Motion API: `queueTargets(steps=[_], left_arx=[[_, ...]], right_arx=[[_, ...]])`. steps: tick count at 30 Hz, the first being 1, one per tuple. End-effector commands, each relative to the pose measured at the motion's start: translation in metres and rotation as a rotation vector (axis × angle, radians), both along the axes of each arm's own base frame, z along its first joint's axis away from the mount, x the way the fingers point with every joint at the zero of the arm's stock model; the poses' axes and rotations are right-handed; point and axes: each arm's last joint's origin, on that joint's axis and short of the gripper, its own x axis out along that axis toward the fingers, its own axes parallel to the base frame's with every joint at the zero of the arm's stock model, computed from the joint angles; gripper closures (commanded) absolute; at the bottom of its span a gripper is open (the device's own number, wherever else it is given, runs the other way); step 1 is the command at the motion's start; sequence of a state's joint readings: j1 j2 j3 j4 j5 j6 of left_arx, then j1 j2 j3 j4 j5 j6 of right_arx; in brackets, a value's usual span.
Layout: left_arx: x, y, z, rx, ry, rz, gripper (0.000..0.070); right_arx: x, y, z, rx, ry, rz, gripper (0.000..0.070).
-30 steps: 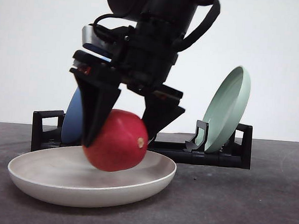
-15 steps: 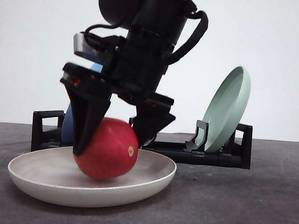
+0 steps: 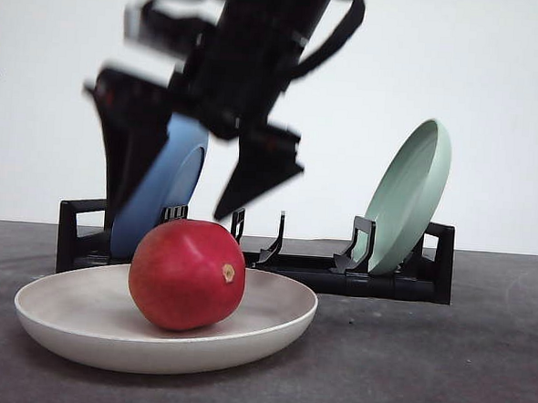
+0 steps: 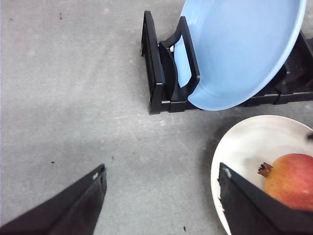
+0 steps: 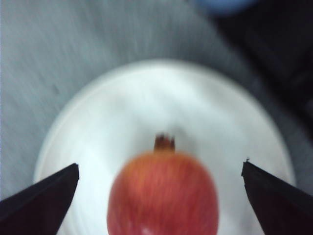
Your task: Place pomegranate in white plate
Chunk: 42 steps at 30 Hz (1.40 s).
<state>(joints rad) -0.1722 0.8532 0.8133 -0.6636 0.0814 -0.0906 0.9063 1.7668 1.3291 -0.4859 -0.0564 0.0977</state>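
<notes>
In the front view I see the pomegranate point(image 3: 188, 274) lying in the white plate point(image 3: 270, 334), a little right of the plate's middle, with its small tan nub turned to the right. My right gripper point(image 3: 179, 216) is above the fruit and does not touch it; its two fingers stand wide apart, and the picture of it is blurred. Behind the plate stands the black rack point(image 3: 401, 284). The blue plate point(image 3: 160, 195) leans in its left end and the pale green plate point(image 3: 408, 197) leans in its right end.

In the left wrist view my left gripper point(image 4: 161, 205) has its fingers far apart over the grey table point(image 4: 73, 98) and holds nothing. The blue plate point(image 4: 239, 49) sits in the rack point(image 4: 156, 73), and beside the rack I see a part of the white plate point(image 4: 244, 147) with the pomegranate point(image 4: 291, 180) in it.

In the right wrist view, which is blurred, the pomegranate point(image 5: 163, 196) rests on the white plate point(image 5: 122, 117) between the open fingers of the right gripper point(image 5: 161, 193), and both fingers are clear of it.
</notes>
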Motion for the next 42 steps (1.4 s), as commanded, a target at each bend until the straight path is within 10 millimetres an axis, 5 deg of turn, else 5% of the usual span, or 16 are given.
queueTargets(steps=[1,13,27,32,40,42], left_arx=[[0.001,0.000,0.001,-0.004,-0.005,-0.001,0.0270],[0.001,0.000,0.001,-0.006,-0.004,0.001,0.0270],[0.001,0.000,0.001,-0.009,-0.002,0.003,0.0270],[0.001,0.000,0.001,-0.009,-0.001,0.003,0.0270],[0.000,0.000,0.000,-0.007,0.011,0.004,0.0272],[0.000,0.000,0.000,-0.005,0.016,0.003,0.0457]], right_arx=[[-0.003,-0.002,0.004,0.027,-0.040,0.020,0.0001],[-0.023,-0.100,0.009,0.288,-0.113,-0.051,0.0059],[-0.058,-0.217,-0.017,0.296,-0.082,-0.363,0.0059],[-0.066,-0.239,-0.023,0.286,-0.086,-0.462,0.0059],[-0.064,-0.241,-0.021,0.299,-0.112,-0.477,0.0064],[-0.064,-0.241,-0.021,0.297,-0.110,-0.478,0.0323]])
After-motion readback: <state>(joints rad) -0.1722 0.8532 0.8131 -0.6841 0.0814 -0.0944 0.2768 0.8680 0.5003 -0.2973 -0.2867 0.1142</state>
